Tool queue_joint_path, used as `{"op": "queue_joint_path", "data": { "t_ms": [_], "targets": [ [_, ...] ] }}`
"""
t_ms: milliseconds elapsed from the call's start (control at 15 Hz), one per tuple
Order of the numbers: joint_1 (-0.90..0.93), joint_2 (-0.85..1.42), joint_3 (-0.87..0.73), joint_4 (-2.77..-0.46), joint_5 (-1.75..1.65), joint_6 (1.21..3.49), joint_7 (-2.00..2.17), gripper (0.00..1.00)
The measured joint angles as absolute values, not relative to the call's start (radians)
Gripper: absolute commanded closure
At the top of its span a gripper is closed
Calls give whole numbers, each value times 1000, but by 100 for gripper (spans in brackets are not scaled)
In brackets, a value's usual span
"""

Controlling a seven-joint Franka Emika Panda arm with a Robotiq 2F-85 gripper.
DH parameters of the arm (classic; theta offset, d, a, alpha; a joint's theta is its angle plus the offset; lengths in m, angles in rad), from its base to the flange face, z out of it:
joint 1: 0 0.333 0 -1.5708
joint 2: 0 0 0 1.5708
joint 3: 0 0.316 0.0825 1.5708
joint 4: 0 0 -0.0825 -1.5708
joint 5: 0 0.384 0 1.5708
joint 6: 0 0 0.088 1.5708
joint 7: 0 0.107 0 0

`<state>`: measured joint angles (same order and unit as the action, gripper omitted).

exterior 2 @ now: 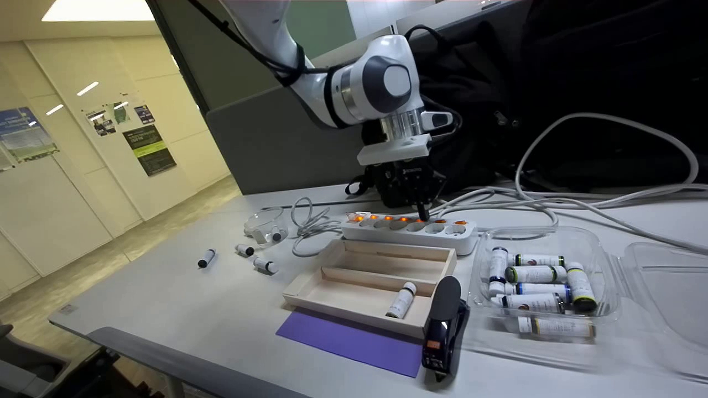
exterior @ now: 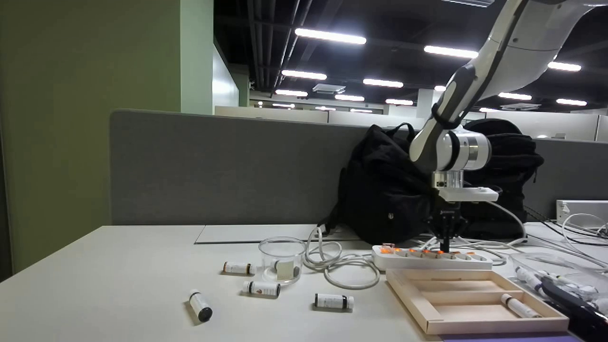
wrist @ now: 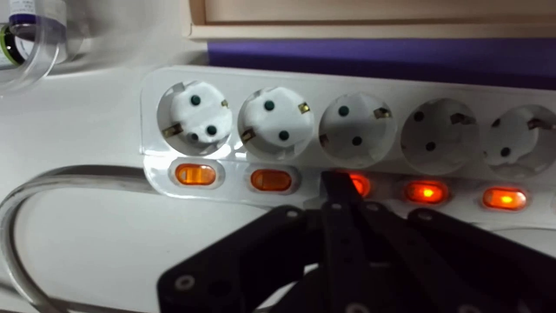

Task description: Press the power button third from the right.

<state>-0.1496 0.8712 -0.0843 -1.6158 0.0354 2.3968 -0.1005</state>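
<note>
One lit rocker switch (wrist: 361, 185), third from right on white power strip (exterior: 432, 264) | gripper (wrist: 341, 183) pressed together, contact unclear | best pushed straight down, sparing left neighbour switch (exterior 2: 404, 219)

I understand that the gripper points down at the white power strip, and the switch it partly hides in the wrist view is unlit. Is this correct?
Not quite: the wrist view shows that switch lit, glowing red. The gripper does point down at the white power strip.
</note>
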Motion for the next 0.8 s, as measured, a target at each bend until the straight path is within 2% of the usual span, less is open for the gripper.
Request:
{"op": "queue_joint_path", "data": {
  "t_ms": [800],
  "targets": [
    [-190,901,-81,-1524,132,2270,-47,100]
  ]
}}
